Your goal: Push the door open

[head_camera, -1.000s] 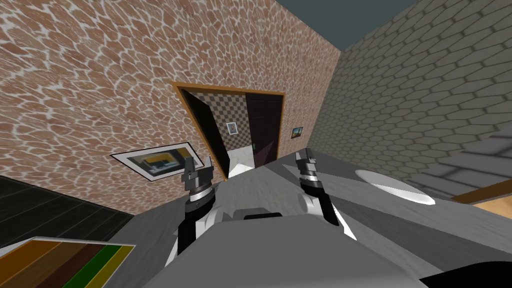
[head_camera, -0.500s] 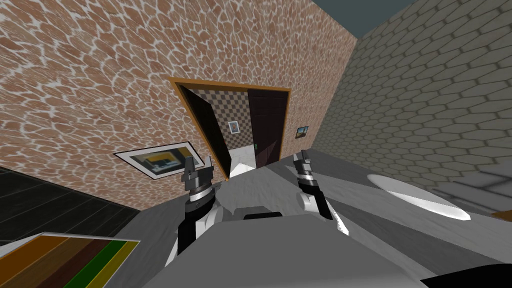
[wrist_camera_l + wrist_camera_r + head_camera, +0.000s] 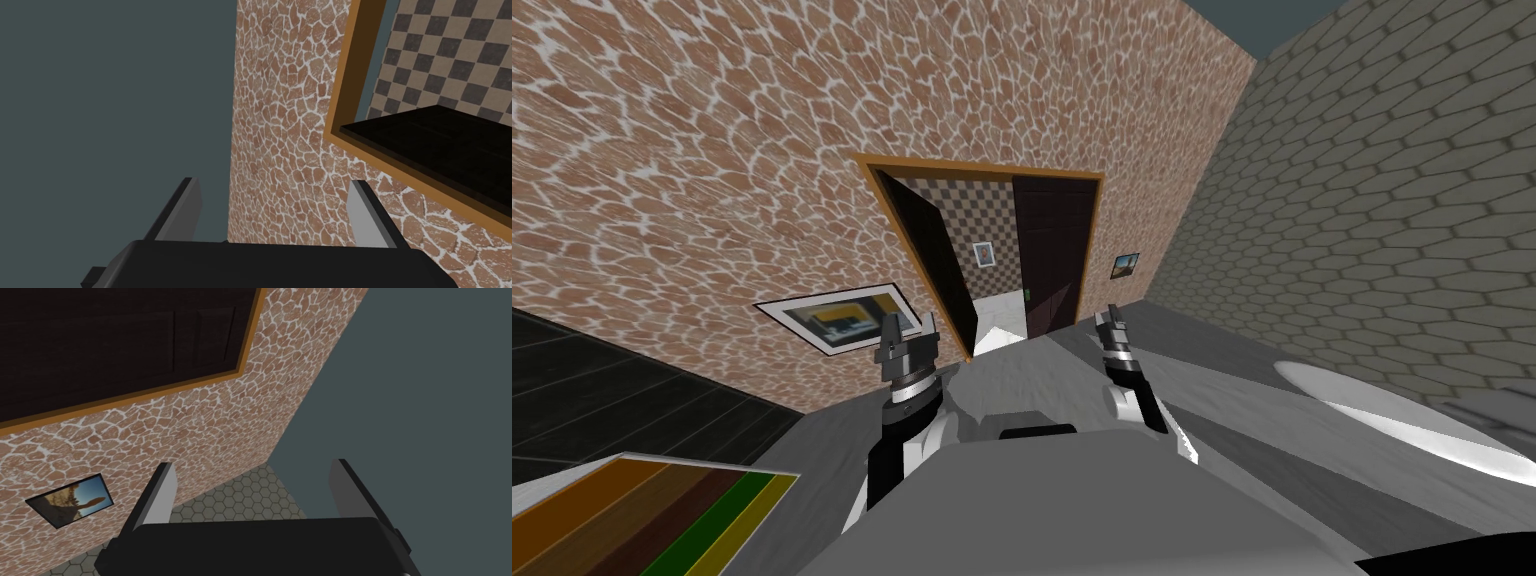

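Observation:
Straight ahead in the brown stone wall is a doorway with an orange frame point(image 3: 887, 215). Its left dark leaf point(image 3: 932, 255) stands swung inward. The right dark leaf point(image 3: 1055, 255) sits in the frame, with a small green handle at its inner edge. Between them a checkered wall shows beyond. My left gripper point(image 3: 909, 335) is open and raised in front of the left leaf, well short of it. My right gripper point(image 3: 1112, 322) is also open, short of the right leaf. The left wrist view has the frame point(image 3: 350, 80) and dark leaf point(image 3: 440, 140) beyond the open left gripper point(image 3: 275, 200). The right gripper point(image 3: 252, 483) points below the dark leaf point(image 3: 125, 348).
A framed picture point(image 3: 837, 320) hangs left of the doorway and a small one point(image 3: 1125, 265) to its right. A grey hexagon-tiled wall point(image 3: 1382, 230) closes the right side. A white oval point(image 3: 1392, 415) lies on the grey floor at right, a striped board point(image 3: 662, 510) at left.
The whole head view has shifted: the doorway sits slightly further right and larger, the white oval has slid right, so I have moved. My left arm keeps its pose; the right has moved slightly inward.

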`<state>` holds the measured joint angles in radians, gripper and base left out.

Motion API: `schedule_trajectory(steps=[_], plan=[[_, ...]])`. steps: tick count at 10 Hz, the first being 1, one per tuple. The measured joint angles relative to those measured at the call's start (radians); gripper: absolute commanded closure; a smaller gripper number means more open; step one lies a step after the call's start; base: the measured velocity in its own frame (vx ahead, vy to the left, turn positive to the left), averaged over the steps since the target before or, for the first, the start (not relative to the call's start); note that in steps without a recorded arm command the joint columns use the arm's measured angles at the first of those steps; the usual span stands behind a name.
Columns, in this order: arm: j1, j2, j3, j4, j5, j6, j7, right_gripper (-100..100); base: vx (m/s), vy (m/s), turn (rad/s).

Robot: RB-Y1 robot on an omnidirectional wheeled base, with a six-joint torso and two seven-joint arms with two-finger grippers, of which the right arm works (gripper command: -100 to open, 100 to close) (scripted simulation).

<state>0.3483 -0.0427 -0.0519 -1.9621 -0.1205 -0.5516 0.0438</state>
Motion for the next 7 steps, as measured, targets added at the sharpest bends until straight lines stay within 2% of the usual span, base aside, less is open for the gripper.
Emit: schedule_trajectory(steps=[5, 7], plan=[[-0.041, -0.024, -0.012, 0.112, -0.006, -0.017, -0.009, -100, 0.1, 0.001, 0.086], [-0.067, -0.025, -0.012, 0.177, -0.004, -0.034, -0.007, -100, 0.089, -0.012, 0.097]])
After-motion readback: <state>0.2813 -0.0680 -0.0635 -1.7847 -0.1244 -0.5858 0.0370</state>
